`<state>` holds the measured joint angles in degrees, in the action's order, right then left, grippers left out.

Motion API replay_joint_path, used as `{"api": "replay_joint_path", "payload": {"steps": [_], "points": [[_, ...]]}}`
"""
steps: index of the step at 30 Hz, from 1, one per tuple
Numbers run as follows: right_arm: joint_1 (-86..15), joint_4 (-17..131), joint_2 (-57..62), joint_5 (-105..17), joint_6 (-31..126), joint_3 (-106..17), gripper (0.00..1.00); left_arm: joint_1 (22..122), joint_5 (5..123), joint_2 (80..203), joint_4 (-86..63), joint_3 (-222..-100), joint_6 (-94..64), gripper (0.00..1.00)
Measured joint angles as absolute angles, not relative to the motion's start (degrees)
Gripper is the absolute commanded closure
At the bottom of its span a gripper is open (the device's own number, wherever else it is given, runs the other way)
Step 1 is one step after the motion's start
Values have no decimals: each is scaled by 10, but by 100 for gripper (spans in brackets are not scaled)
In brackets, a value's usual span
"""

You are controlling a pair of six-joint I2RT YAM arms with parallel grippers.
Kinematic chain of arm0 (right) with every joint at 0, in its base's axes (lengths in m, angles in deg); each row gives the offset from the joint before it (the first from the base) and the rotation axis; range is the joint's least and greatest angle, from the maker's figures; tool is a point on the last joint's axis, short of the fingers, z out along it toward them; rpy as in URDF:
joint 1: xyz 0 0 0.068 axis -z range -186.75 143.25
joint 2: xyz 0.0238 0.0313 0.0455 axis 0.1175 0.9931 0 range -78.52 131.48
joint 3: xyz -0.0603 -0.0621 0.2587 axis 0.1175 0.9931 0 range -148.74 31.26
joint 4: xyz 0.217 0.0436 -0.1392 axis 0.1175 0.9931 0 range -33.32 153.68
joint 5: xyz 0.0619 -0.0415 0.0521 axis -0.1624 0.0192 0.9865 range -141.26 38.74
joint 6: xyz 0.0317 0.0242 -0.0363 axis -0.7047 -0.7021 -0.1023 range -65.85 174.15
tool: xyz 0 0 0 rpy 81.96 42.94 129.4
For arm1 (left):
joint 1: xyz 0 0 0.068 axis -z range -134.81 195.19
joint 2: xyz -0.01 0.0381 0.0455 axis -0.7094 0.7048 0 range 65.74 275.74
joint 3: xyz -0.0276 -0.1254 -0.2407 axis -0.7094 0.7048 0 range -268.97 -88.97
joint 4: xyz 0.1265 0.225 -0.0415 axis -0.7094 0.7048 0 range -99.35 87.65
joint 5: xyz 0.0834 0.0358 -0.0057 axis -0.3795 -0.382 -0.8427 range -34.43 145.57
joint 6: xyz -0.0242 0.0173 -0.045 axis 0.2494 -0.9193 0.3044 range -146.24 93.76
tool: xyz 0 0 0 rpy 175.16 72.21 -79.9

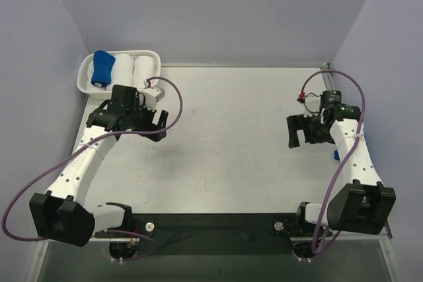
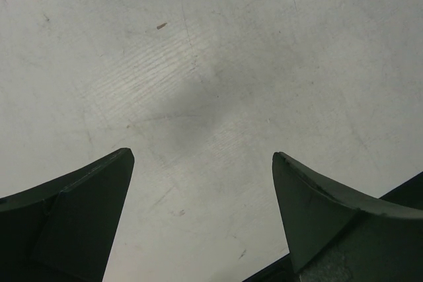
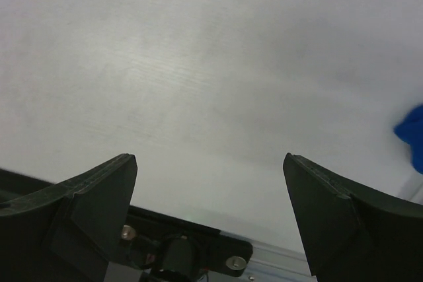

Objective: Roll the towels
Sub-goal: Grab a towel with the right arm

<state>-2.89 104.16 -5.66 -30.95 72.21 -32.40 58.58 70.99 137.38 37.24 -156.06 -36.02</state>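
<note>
From above, a rolled blue towel (image 1: 102, 69) lies at the left end of a white basket (image 1: 84, 84) in the far left corner of the bench (image 1: 231, 137), beside two white rolls (image 1: 132, 67). The left fingers (image 1: 157, 127) hang just in front of the basket. The right fingers (image 1: 295, 133) hang near the right edge, with a bit of blue cloth (image 1: 337, 156) beside that arm.

In the left wrist view, the fingers (image 2: 79, 209) are spread wide over the bench and hold nothing.

In the right wrist view, the fingers (image 3: 344, 216) are also spread wide and hold nothing. The blue cloth (image 3: 413, 138) shows at the right edge.

Blue towel (image 3: 413, 138) cut off at picture edge; overhead, mostly behind right arm (image 1: 353, 156)
</note>
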Motion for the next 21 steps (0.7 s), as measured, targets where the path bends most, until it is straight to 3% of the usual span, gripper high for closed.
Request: {"api": "replay_joint_path", "payload": {"steps": [10, 21], "points": [[177, 978, 103, -412, 780, -352, 4, 586, 666, 1350, 369, -1549, -359, 3], [239, 935, 229, -446, 798, -404, 7, 586, 637, 1350, 368, -1549, -358, 3]]}}
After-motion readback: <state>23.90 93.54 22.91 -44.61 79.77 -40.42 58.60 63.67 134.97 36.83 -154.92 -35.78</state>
